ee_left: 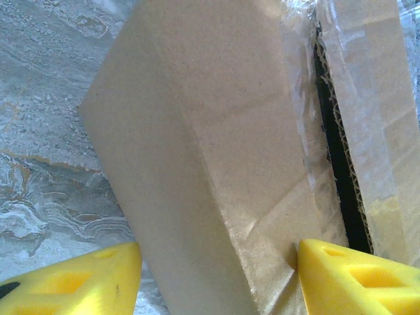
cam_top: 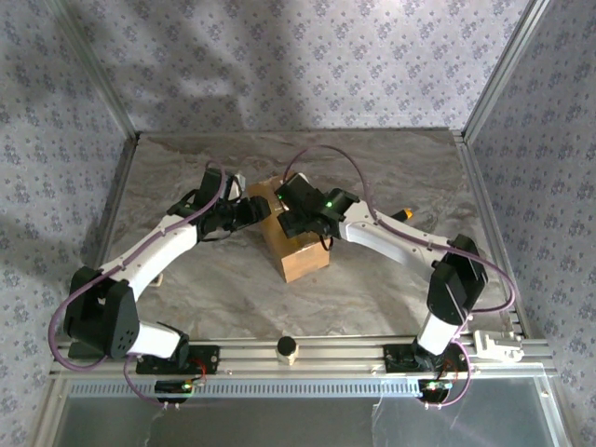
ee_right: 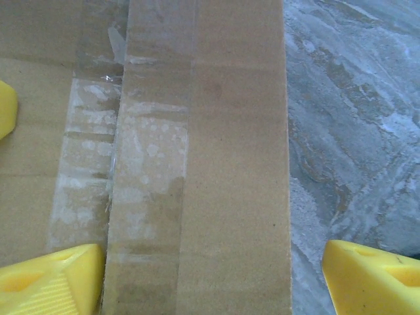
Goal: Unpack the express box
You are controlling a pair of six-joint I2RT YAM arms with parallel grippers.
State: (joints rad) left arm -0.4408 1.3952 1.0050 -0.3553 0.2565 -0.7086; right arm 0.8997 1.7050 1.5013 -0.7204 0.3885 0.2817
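Observation:
The express box (cam_top: pixel 300 253) is a tan cardboard carton standing mid-table, its top taped with glossy clear tape (ee_right: pixel 138 164). In the left wrist view a dark slit (ee_left: pixel 336 151) runs between its top flaps. My left gripper (cam_top: pixel 244 212) is at the box's upper left edge. It (ee_left: pixel 220 282) is open, and its yellow fingers (ee_left: pixel 72 282) straddle the box's long edge. One finger is beside the side wall and the other rests on the top flap. My right gripper (cam_top: pixel 300 207) hangs over the top. It (ee_right: pixel 213 282) is open around the right flap, with one fingertip (ee_right: pixel 374 275) over the table, clear of the box.
A small pale cylinder (cam_top: pixel 287 348) sits on the near rail and a white part (cam_top: pixel 496 345) lies at the right rail end. An orange object (cam_top: pixel 408 214) lies behind the right arm. Metal posts and patterned walls close in the marbled table (cam_top: pixel 391 168).

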